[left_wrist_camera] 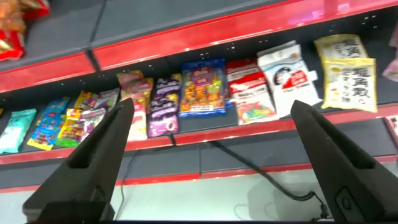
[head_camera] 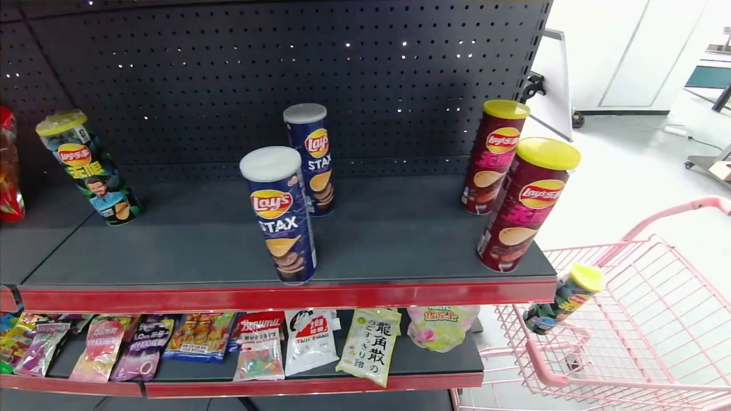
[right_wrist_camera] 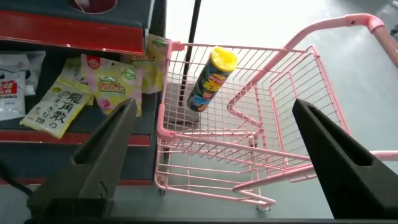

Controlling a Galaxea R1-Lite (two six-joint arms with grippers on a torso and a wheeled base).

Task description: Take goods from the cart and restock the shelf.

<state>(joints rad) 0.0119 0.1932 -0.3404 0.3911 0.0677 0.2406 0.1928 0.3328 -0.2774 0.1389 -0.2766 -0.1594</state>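
- chip can (head_camera: 562, 299), yellow lid, dark printed tube, lies tilted in the pink cart (head_camera: 668, 214), its lid end leaning away from the shelf; seen too from the right wrist (right_wrist_camera: 211, 78)
- cart is thin pink wire mesh with a rounded tube handle, parked just beside the right end of the shelf (head_camera: 400, 240)
- top shelf board is dark, matte and flat with a glossy red front strip (head_camera: 285, 297); black pegboard (head_camera: 228, 85) behind
- upright on the board: two blue cans (head_camera: 281, 214) with grey lids mid-shelf, one nearer the front edge; two maroon cans (head_camera: 525, 205) with yellow lids at the right end, one behind the other; one green can (head_camera: 88, 168) far left, beside a red bag (head_camera: 8, 165)
- lower shelf has a row of flat snack bags (head_camera: 200, 337), soft foil and plastic
- pale smooth floor (head_camera: 628, 171) and white walls to the right
- right gripper (right_wrist_camera: 214, 104) hangs above the cart, black wedge fingers spread wide, holding nothing
- left gripper (left_wrist_camera: 212, 106) faces the lower snack row, fingers spread wide, holding nothing
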